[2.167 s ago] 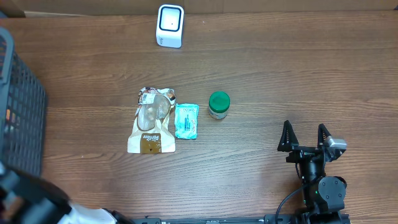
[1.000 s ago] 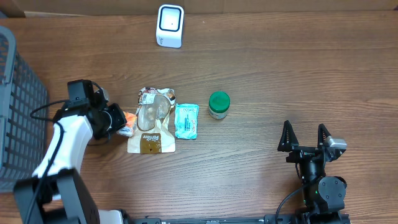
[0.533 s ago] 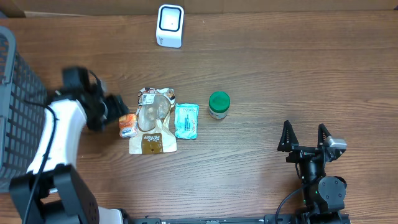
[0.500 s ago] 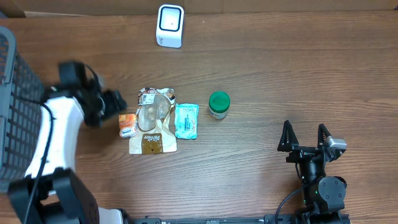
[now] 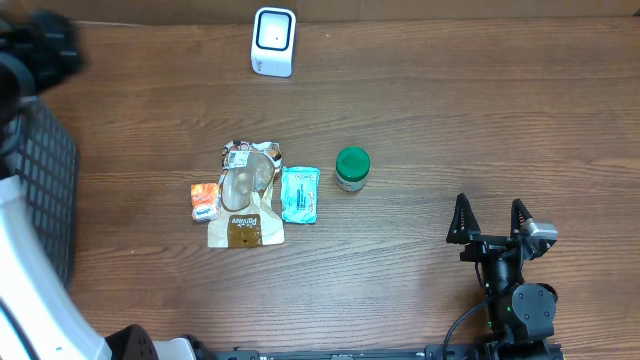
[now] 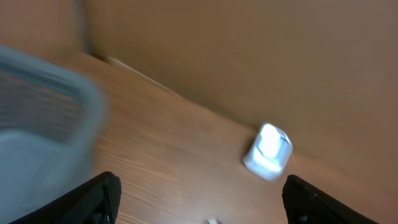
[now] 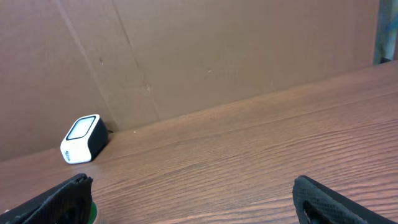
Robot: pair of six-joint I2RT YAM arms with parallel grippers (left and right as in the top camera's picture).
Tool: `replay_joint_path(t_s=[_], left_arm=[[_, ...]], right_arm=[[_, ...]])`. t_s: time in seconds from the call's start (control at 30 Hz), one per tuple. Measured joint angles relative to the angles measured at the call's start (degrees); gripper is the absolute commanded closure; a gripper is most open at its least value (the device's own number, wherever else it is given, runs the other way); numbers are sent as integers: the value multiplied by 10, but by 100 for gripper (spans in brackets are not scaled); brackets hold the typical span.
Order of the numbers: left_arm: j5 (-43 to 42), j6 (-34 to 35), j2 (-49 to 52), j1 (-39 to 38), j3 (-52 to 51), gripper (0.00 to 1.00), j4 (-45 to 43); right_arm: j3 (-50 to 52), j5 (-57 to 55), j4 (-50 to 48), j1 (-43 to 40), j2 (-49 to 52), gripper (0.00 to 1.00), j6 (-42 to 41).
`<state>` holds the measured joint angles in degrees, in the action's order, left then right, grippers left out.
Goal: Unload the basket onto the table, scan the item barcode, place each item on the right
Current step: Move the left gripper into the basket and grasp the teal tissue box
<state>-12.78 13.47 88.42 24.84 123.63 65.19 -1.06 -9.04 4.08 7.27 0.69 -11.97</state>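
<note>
Overhead, four items lie in a row near the middle of the wooden bench (image 5: 450, 110). The small orange packet (image 5: 205, 199) is at the left end, touching the edge of the tan pouch (image 5: 243, 193). The teal packet (image 5: 299, 193) lies just beside the pouch on its other side, and the green-lidded jar (image 5: 352, 168) stands a little apart at the right end. None of them is held. The white scanner (image 5: 273, 41) stands at the far edge of the bench, well apart from the row, with its window facing up.

A grey-blue mesh basket (image 5: 40, 170) sits at the left edge. The left arm (image 5: 30, 290) rises along that side in white, and its dark upper end is a blur in the top-left corner.

From the left wrist view, blurred throughout, the left pincer (image 6: 205, 199) is released: its two fingertips (image 6: 99, 196) stand wide apart at the bottom corners with nothing between them. Beyond them are the basket rim (image 6: 43, 106), the scanner (image 6: 267, 152) and a cardboard wall (image 6: 249, 56).

The right pincer (image 5: 491, 215) rests at the near right of the bench, its fingers spread wide and empty, pointing towards the far edge. Its wrist view shows the dark fingertips (image 7: 62, 199) in the lower corners, the scanner (image 7: 83, 138) against the cardboard wall, and a sliver of the jar's green lid at the bottom left.
</note>
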Motion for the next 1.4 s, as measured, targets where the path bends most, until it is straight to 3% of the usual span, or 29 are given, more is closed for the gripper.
replay_joint_path(t_s=[0.3,0.43,0.5,0.93,1.4], left_arm=[[71,36,42,206,10,20,90],[106,43,108,256,9,31,123],[125,42,142,270,8,32,131],[225,41,305,274,-27,31,78],[257,13,437,270,-30,34,7]], right_arm=[[0,0,0,0,0,0,0],[0,0,0,0,0,0,0],[0,0,0,0,0,0,0],[0,0,0,0,0,0,0],[0,0,0,0,0,0,0]])
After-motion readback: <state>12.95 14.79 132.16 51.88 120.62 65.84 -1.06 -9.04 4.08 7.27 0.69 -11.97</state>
